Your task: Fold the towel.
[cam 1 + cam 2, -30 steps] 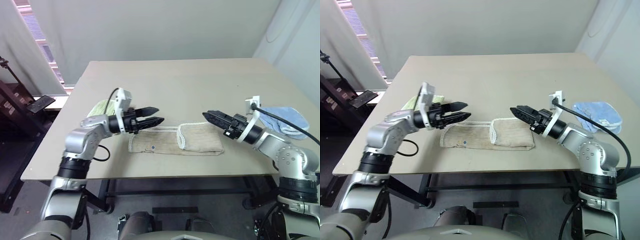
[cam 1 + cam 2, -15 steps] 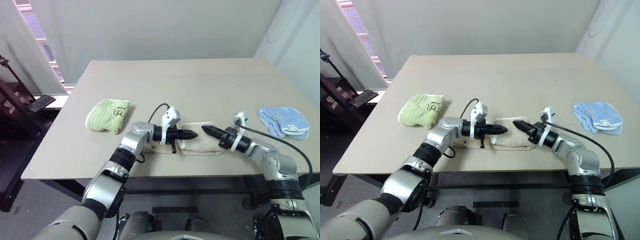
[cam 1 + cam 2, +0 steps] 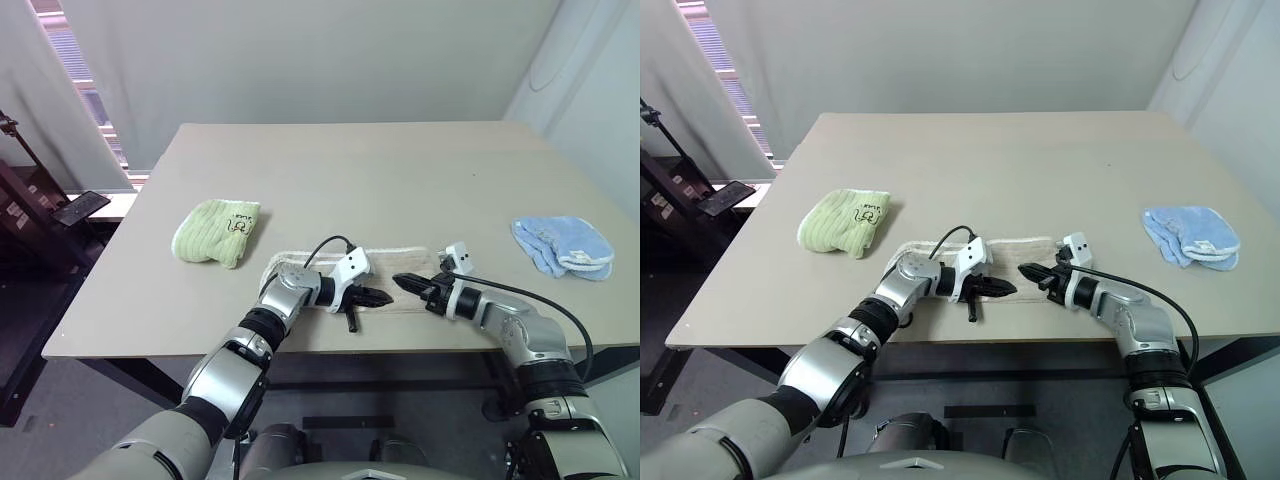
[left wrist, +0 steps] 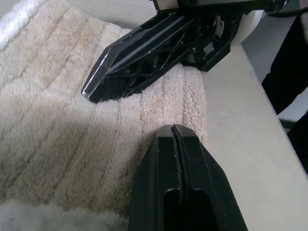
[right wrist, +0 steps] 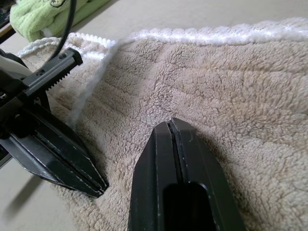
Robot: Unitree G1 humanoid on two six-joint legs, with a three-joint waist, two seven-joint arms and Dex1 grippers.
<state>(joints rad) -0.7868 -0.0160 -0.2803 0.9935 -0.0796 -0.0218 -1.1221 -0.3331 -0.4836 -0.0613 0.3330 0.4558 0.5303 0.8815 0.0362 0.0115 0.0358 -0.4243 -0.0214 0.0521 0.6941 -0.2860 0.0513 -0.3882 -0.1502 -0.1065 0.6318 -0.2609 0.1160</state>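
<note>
1. The beige terry towel lies as a narrow folded strip near the front edge of the tan table, about 6 o'clock from the table centre.
2. It looks soft, thick and light; it should bend easily and not slip. The white corded edge seems the best place to hold.
3. The left gripper and the right gripper press on the towel with fingers closed together, holding nothing, tips near each other.
4. A green cloth lies at 9 o'clock and a blue cloth at 3 o'clock, both well apart from the towel. Plain grey walls stand behind.
</note>
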